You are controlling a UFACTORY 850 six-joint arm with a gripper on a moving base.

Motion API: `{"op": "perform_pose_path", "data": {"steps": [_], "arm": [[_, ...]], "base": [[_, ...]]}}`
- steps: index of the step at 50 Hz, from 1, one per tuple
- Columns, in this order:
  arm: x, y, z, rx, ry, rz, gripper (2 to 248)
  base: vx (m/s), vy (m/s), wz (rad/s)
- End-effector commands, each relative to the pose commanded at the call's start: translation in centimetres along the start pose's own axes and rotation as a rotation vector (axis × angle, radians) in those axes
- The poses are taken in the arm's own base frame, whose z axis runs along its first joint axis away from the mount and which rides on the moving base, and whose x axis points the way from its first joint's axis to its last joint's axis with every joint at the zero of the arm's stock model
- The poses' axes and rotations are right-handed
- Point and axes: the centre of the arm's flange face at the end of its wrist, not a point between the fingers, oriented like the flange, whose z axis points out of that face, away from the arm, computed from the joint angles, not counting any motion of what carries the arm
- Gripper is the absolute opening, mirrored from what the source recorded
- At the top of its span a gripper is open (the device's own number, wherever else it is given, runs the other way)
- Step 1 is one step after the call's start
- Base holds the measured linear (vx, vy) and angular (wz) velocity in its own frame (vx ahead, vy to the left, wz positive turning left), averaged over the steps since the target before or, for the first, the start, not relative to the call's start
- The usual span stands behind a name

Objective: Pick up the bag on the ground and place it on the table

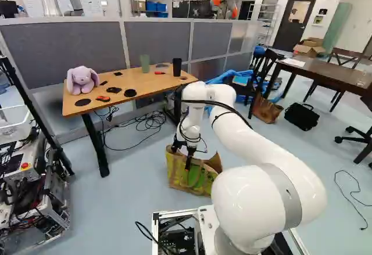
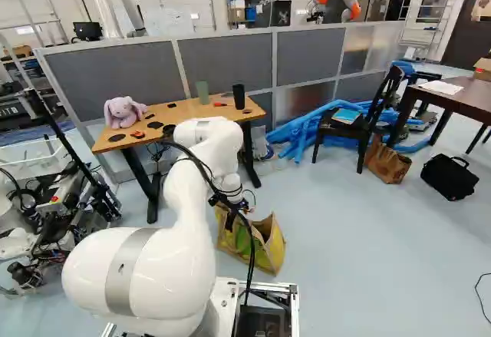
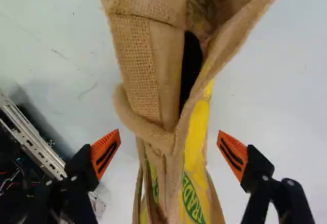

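Floor (image 2: 368,245): bears the bag, close ahead of the base, probably put there for easy reach.
Counter (image 1: 145,82): wooden, beyond the bag; likely the goal, so the lift must clear its edge.
Arm (image 1: 261,156): bent forward and down, apparently to bring the grasp over the bag's top.
Bag (image 2: 272,245): tan and yellow, upright on the floor, its mouth partly gathered, which should suit a pinch from both sides.
Plush rabbit (image 1: 82,79): sits at one end of the counter, away from the cups (image 1: 176,67); the middle seems the likelier landing spot.
Fingers (image 3: 238,150): released, spread on either side of the burlap rim and handle (image 3: 148,127), gripping nothing; closing looks like the next step.
Print (image 3: 193,198): green lettering on the bag's yellow side, partly folded away.
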Motion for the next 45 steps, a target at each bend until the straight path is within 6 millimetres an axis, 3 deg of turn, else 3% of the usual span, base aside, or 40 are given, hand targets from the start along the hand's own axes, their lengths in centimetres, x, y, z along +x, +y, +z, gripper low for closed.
{"op": "perform_pose_path", "data": {"steps": [34, 35, 39, 40, 45], "arm": [[-0.1, -0.1, 4.4, 0.000, 0.000, 0.000, 242], [-0.1, -0.1, 4.5, 0.000, 0.000, 0.000, 205], [-0.1, -0.1, 4.5, 0.000, 0.000, 0.000, 205], [-0.1, -0.1, 4.5, 0.000, 0.000, 0.000, 167], [-0.1, -0.1, 4.5, 0.000, 0.000, 0.000, 167]], "base": [[0.000, 0.000, 0.000], [0.000, 0.000, 0.000], [0.000, 0.000, 0.000], [0.000, 0.000, 0.000], [0.000, 0.000, 0.000]]}}
